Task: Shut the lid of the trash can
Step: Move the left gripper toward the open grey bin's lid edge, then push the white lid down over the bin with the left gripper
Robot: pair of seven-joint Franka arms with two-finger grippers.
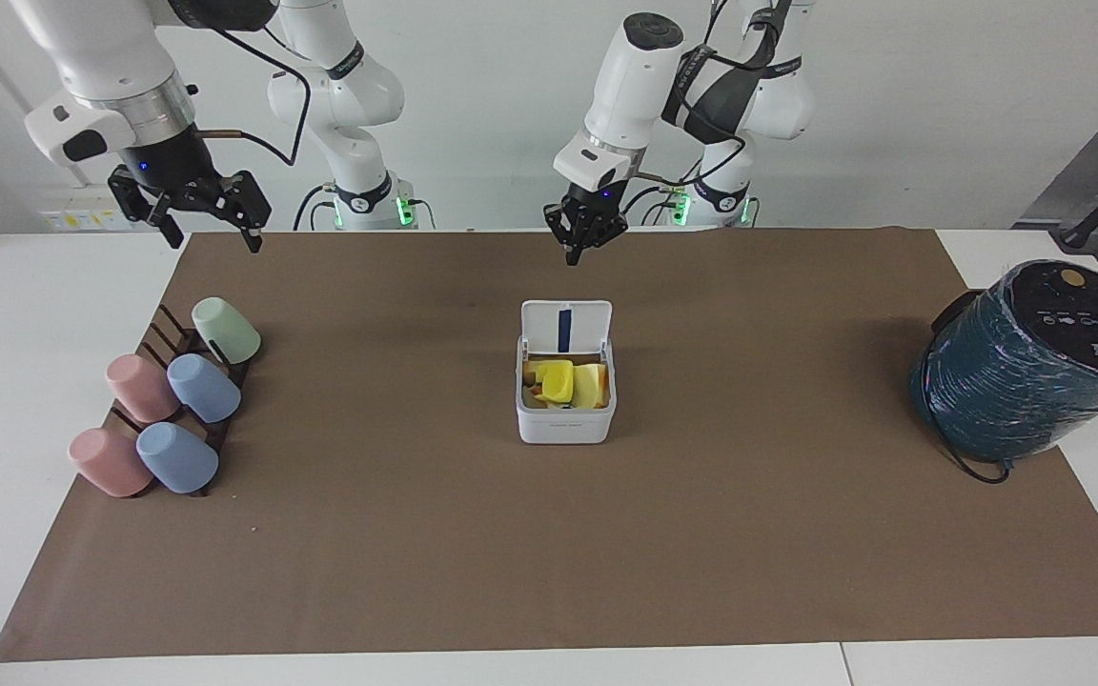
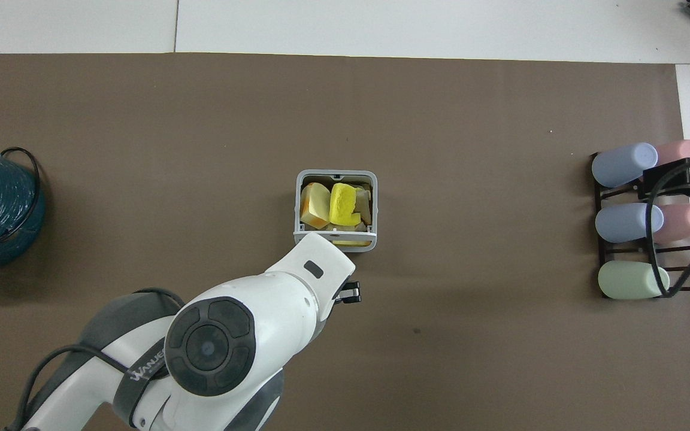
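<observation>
The small white trash can (image 1: 566, 425) stands mid-mat, full of yellow and orange scraps. Its lid (image 1: 566, 327) stands upright on the side nearer to the robots, with the dark blue strip showing. In the overhead view the trash can (image 2: 335, 175) is open and the lid (image 2: 364, 242) shows edge-on, partly under the left arm. My left gripper (image 1: 576, 253) is shut and empty, pointing down in the air over the mat just by the lid, apart from it; it also shows in the overhead view (image 2: 352, 294). My right gripper (image 1: 213, 234) waits open over the mat's corner above the cup rack.
A black rack with several pastel cups (image 1: 172, 405) lies at the right arm's end of the table. A large dark teal wrapped cylinder (image 1: 1026, 367) with a black cable stands at the left arm's end. A brown mat (image 1: 549, 553) covers the table.
</observation>
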